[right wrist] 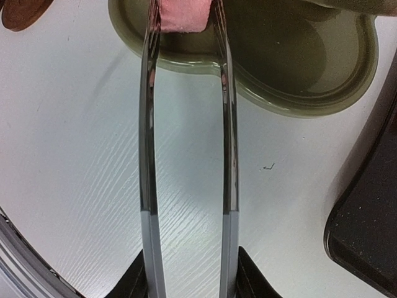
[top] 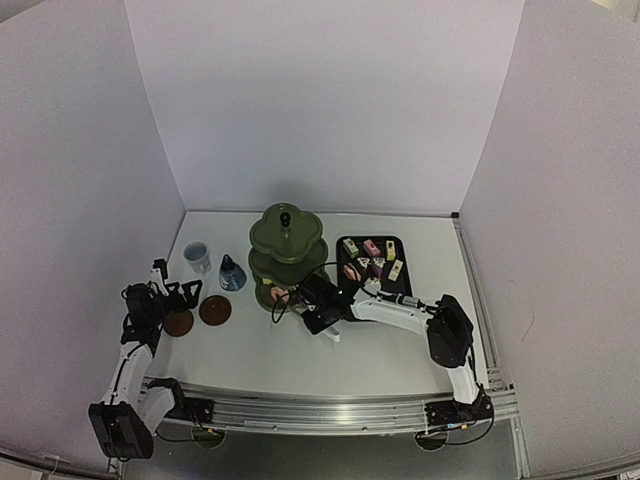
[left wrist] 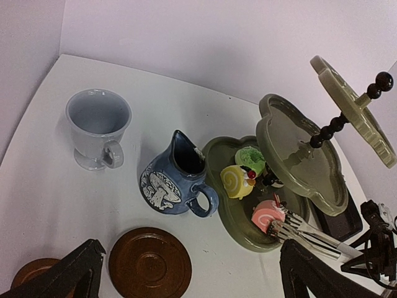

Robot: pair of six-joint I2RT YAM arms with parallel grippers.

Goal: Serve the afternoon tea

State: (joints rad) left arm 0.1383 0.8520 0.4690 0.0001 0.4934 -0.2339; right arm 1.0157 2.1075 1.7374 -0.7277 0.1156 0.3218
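The olive-green three-tier stand (top: 285, 245) is at the table's middle. On its bottom tier (left wrist: 239, 226) are a yellow roll (left wrist: 236, 180), a green cake (left wrist: 251, 158) and a pink roll (left wrist: 268, 215). My right gripper (top: 325, 315) is shut on the metal tongs (right wrist: 146, 155), whose tips flank the pink roll (right wrist: 184, 15) at the tier's front edge (right wrist: 298, 74). My left gripper (top: 175, 295) is open and empty above two brown coasters (left wrist: 150, 264) (left wrist: 31, 273). The blue jug (left wrist: 173, 180) and pale cup (left wrist: 98, 127) stand behind the coasters.
A black tray (top: 370, 262) with several small cakes lies right of the stand, and its corner shows in the right wrist view (right wrist: 372, 217). White walls close the back and sides. The arm rail runs along the near edge.
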